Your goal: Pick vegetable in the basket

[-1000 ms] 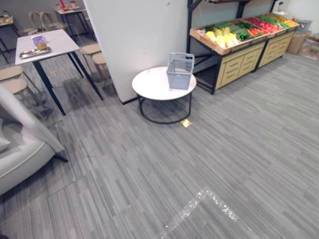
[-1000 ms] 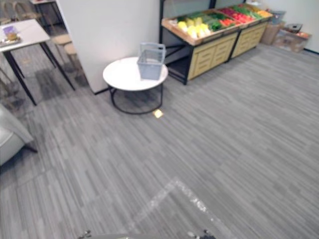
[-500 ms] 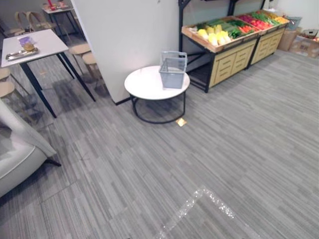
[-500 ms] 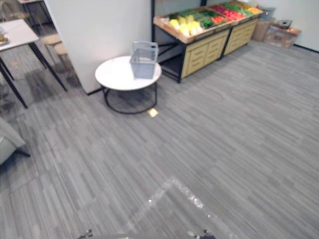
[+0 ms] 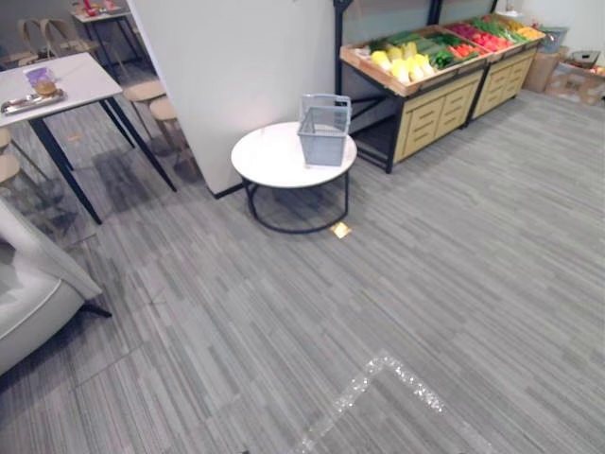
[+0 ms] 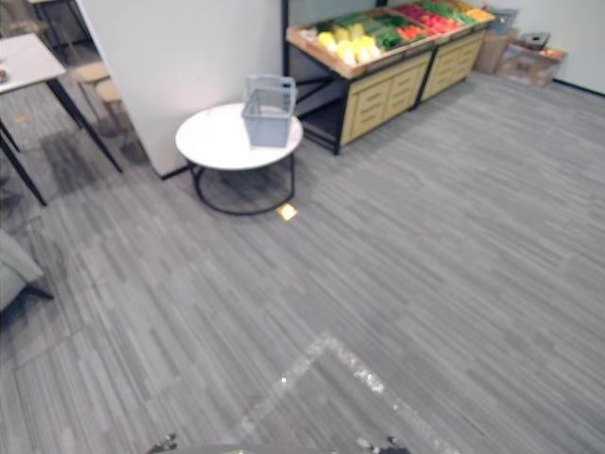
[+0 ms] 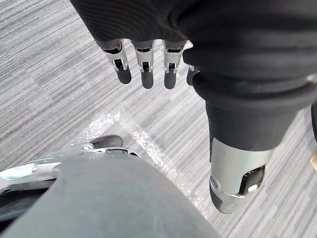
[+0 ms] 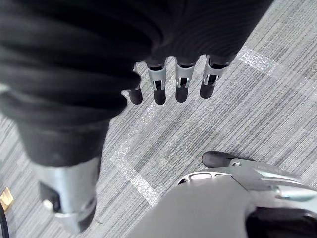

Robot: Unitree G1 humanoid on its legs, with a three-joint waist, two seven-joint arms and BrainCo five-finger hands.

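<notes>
While left robot hand (image 7: 143, 62) and right robot hand (image 8: 181, 74) hang slack-fingered, empty, the basket (image 5: 323, 137) stands upright on a table (image 5: 265, 157).

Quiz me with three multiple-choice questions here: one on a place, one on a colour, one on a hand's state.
1. Where is the basket? A floor; B round table; C stand.
2. The basket's colour? A red; B yellow; C grey.
3. The hands? A both open, empty; B left shut on basket; C right holds a vegetable.
1 B: it stands on the white top. 2 C: grey mesh walls. 3 A: left hand and right hand show straight fingers, nothing held.
</notes>
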